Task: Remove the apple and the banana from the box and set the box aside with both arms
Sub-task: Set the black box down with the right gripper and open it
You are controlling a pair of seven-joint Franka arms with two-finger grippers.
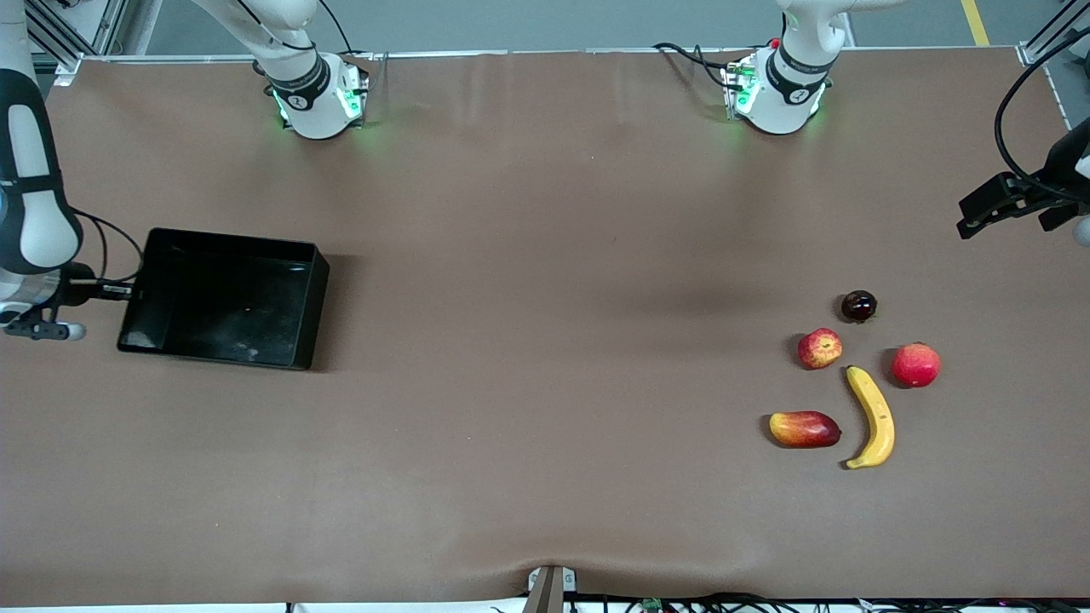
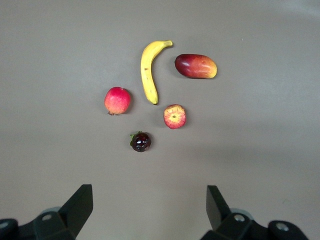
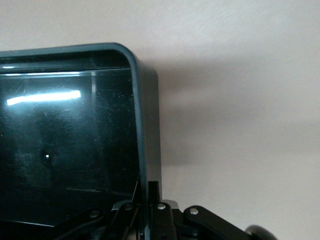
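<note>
Brown table (image 1: 545, 340), right hand (image 1: 128, 291) clamping box (image 1: 223, 298) wall — fruits apart

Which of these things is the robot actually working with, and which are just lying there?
For the job:
banana
apple
box
right gripper, shut on the box's wall
left gripper, open, over the table near the fruit

Just lying about:
mango
red round fruit
small dark fruit
</note>
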